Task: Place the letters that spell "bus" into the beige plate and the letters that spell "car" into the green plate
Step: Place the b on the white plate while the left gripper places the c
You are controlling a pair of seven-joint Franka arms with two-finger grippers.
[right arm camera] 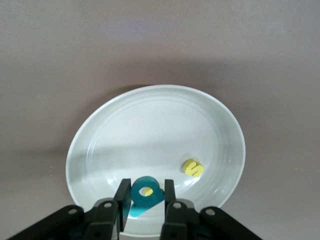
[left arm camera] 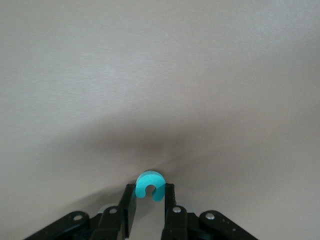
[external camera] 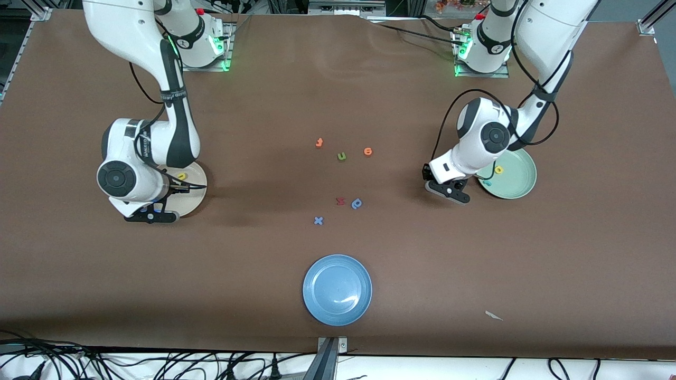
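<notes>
in wrist views, gripped teal letters [left arm camera: 149, 185]

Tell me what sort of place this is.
Probably a robotics lab's test bench: two arms bolted to a table under a brown cover, foam letters and plain plates such as the blue plate laid out, cables along the edge.

The right arm's wrist covers much of the beige plate [external camera: 194, 196] in the front view, and the right gripper [right arm camera: 145, 196] is cut off by its wrist picture's lower edge. The left gripper [left arm camera: 150, 200] is cropped the same way. A teal letter [external camera: 487, 183] in the green plate [external camera: 520, 182] is too small to read (shape unclear).
</notes>
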